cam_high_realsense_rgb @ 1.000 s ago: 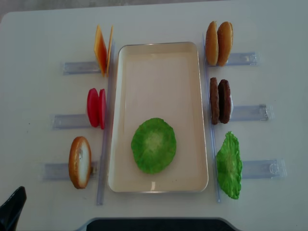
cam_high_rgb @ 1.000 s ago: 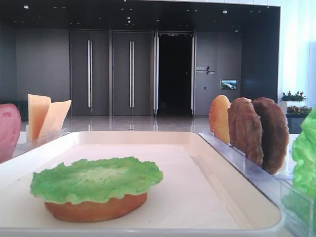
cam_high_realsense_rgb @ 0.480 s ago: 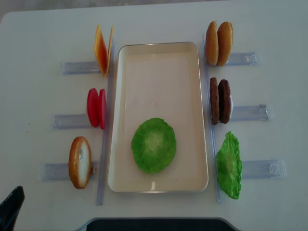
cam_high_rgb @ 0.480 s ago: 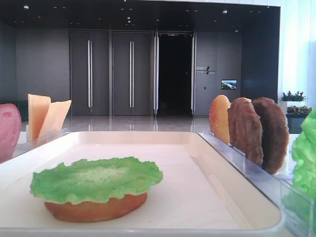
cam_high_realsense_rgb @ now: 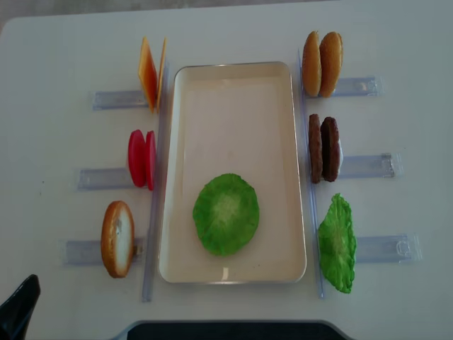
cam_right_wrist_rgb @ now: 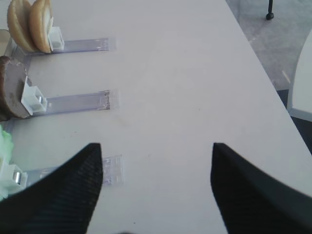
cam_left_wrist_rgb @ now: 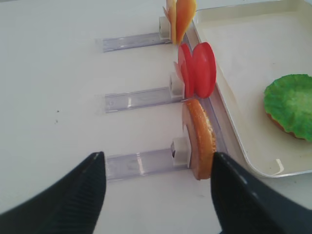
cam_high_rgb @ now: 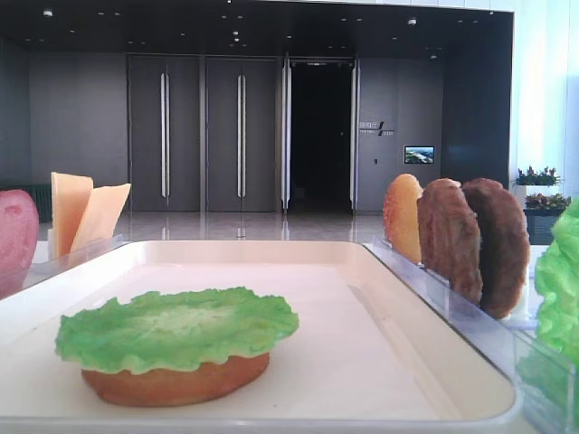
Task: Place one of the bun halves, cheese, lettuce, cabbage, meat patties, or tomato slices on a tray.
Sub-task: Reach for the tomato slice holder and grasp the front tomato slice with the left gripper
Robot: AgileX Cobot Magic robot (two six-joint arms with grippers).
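Exterior high view: a ruffled bright green lettuce leaf (cam_high_realsense_rgb: 226, 214) lies on a golden-brown bun half (cam_high_rgb: 176, 382) inside the cream-white rectangular tray (cam_high_realsense_rgb: 233, 81), so two layers look placed. Thin yellow-orange cheese slices (cam_high_realsense_rgb: 151, 73), flat red tomato slices (cam_high_realsense_rgb: 141, 159) and dark brown meat patties (cam_high_realsense_rgb: 323, 149) stand in clear plastic racks (cam_high_realsense_rgb: 368, 166) beside it, apparently yet to go. Both the left gripper (cam_left_wrist_rgb: 156, 192) and right gripper (cam_right_wrist_rgb: 156, 187) hover wide and empty over the white table (cam_high_realsense_rgb: 56, 57).
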